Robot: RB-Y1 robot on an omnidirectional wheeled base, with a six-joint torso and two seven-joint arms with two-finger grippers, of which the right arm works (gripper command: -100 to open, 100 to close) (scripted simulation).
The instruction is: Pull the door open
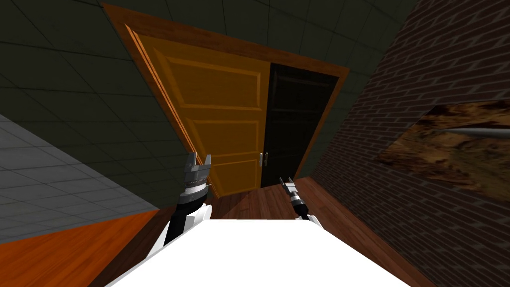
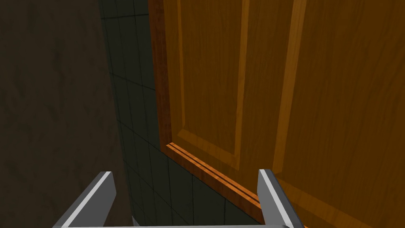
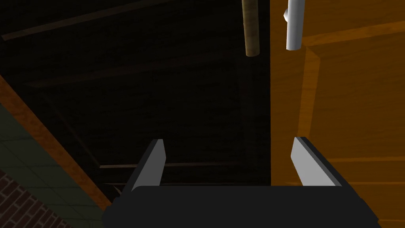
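An orange panelled door leaf (image 1: 219, 109) stands beside a very dark panelled leaf (image 1: 299, 119) in a brown frame (image 1: 149, 74). Two small bar handles (image 1: 264, 159) sit where the leaves meet. In the right wrist view a white handle (image 3: 294, 23) is on the orange leaf (image 3: 348, 99) and a dull tan handle (image 3: 250, 27) on the dark leaf (image 3: 138, 79). My right gripper (image 1: 285, 182) (image 3: 228, 158) is open, short of the handles and below them, holding nothing. My left gripper (image 1: 199, 162) (image 2: 186, 186) is open near the orange leaf's (image 2: 316, 99) hinge side.
A dark brick wall (image 1: 423, 149) with a brown picture (image 1: 448, 149) runs close on the right. Dark tiled wall (image 1: 74, 89) lies left of the frame. Wooden floor (image 1: 249, 204) stretches between me and the door.
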